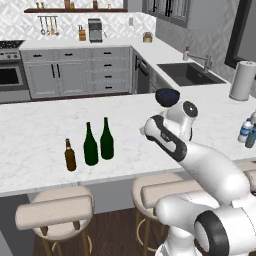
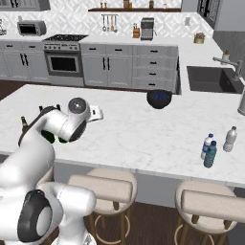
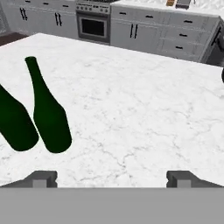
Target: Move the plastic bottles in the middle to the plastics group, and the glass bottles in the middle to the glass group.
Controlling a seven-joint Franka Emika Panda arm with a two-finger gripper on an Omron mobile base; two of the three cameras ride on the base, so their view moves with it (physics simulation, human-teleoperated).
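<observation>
I see the gripper [image 3: 112, 178] spread wide with nothing between its 2 fingertips [image 3: 43, 177], hanging over bare marble counter [image 3: 144, 109]. In the hand view the brighter green wine bottle [image 3: 49, 111] stands upright just to the left of the open jaws, clear of them, with the darker green wine bottle [image 3: 15, 122] right beside it. From the left base view I see those 2 tall bottles, the brighter one [image 1: 106, 140] and the darker one [image 1: 90, 145], close together on the counter, with the brown beer bottle [image 1: 70, 156] near them on the left. Well apart, over by the sink end, the right base view shows the teal water bottle [image 2: 210, 154] touching or just beside the clear water bottle with a blue label [image 2: 206, 145], and another pale plastic bottle [image 2: 230, 139] near them.
</observation>
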